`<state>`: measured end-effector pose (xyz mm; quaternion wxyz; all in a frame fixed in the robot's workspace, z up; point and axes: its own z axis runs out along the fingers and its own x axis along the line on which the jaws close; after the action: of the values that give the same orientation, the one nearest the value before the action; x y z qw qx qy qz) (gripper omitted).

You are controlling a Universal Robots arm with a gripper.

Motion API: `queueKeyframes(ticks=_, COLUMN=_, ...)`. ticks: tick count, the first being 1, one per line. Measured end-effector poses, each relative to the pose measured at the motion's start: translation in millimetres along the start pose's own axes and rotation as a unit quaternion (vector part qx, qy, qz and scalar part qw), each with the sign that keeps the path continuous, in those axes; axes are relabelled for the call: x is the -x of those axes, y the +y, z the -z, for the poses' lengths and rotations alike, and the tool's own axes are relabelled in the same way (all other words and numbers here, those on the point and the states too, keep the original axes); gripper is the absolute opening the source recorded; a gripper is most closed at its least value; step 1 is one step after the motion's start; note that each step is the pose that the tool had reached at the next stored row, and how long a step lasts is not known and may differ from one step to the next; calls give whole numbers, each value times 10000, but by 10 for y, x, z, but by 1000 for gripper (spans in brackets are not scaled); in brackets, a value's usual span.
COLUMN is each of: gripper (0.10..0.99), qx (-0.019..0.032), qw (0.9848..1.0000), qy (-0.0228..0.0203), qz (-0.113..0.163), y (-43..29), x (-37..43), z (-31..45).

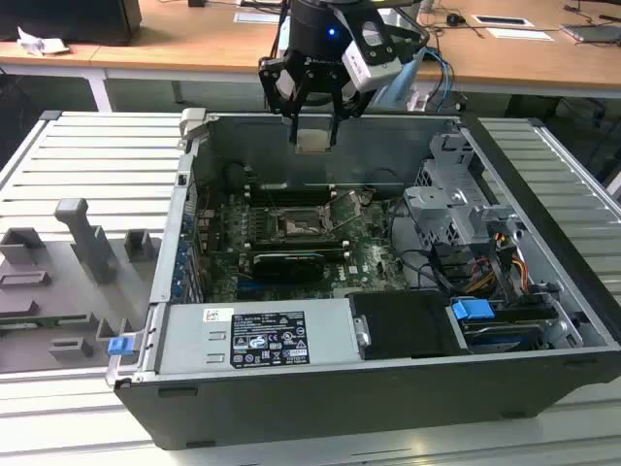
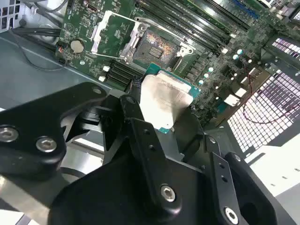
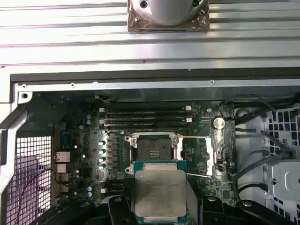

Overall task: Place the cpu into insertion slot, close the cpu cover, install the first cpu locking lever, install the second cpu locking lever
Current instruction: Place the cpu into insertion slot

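tool (image 1: 314, 134) pinches the small flat square silver-beige cpu (image 3: 160, 194) between its black fingers, up by the far wall of the open dark grey computer case (image 1: 388, 398) in the exterior view, well above the green circuit board (image 2: 77, 26). square dark insertion slot with silver rim (image 3: 152, 146) lies bare, cpu not in it. thin silver metal cpu cover frame (image 3: 207, 157) stands flipped open just beside the slot. case sits on ribbed grey tabletop (image 1: 97, 165).

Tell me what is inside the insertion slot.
Nothing seated: the insertion slot shows bare dark contacts. The cpu, held in the gripper, hides one edge of the slot in the first wrist view.
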<state>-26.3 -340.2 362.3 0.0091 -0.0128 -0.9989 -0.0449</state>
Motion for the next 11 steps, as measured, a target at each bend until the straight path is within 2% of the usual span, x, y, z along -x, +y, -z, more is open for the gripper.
queueKeyframes(ticks=2, gripper=525, qx=1, qw=9999, qy=-9, qz=-105, y=0, x=1, z=0)
queueKeyframes(ticks=5, gripper=525, qx=8, qw=9986, qy=-47, qz=-526, y=-1, x=1, z=-14)
queueKeyframes(ticks=11, gripper=525, qx=6, qw=9985, qy=-49, qz=-549, y=-6, x=1, z=-61)
